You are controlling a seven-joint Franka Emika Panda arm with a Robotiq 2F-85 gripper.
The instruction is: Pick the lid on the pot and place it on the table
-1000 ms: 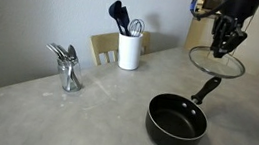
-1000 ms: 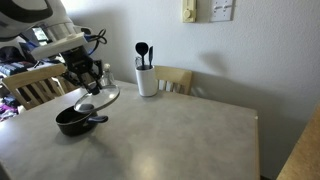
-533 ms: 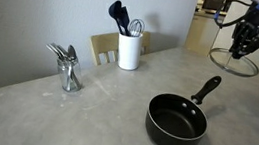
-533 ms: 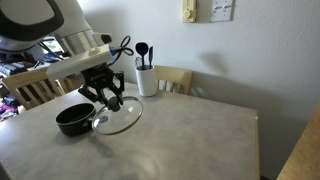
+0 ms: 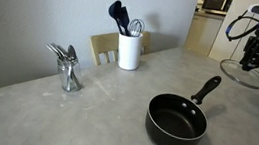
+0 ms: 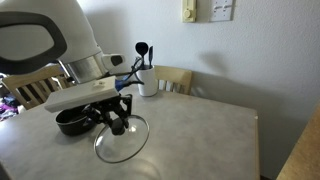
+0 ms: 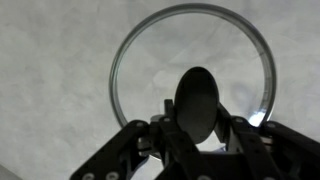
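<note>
My gripper (image 6: 117, 120) is shut on the black knob of the round glass lid (image 6: 121, 139) and holds it level a little above the grey table (image 6: 190, 130), to the side of the pot. In another exterior view the lid (image 5: 244, 74) hangs under the gripper (image 5: 253, 56) beside the pot. The wrist view shows the lid's metal rim (image 7: 190, 70) ringing the knob between my fingers (image 7: 196, 120). The black pot (image 5: 176, 121) stands open, its long handle pointing towards the lid; it also shows behind the arm (image 6: 70, 120).
A white crock with black utensils (image 5: 128, 48) stands at the back of the table, also seen in an exterior view (image 6: 147, 78). A glass jar with cutlery (image 5: 67, 68) stands near a table end. Wooden chairs (image 6: 175, 78) stand behind the table.
My gripper has carried the lid sideways away from above the pot, out over bare tabletop, and lowered it somewhat. The pot has not moved.
</note>
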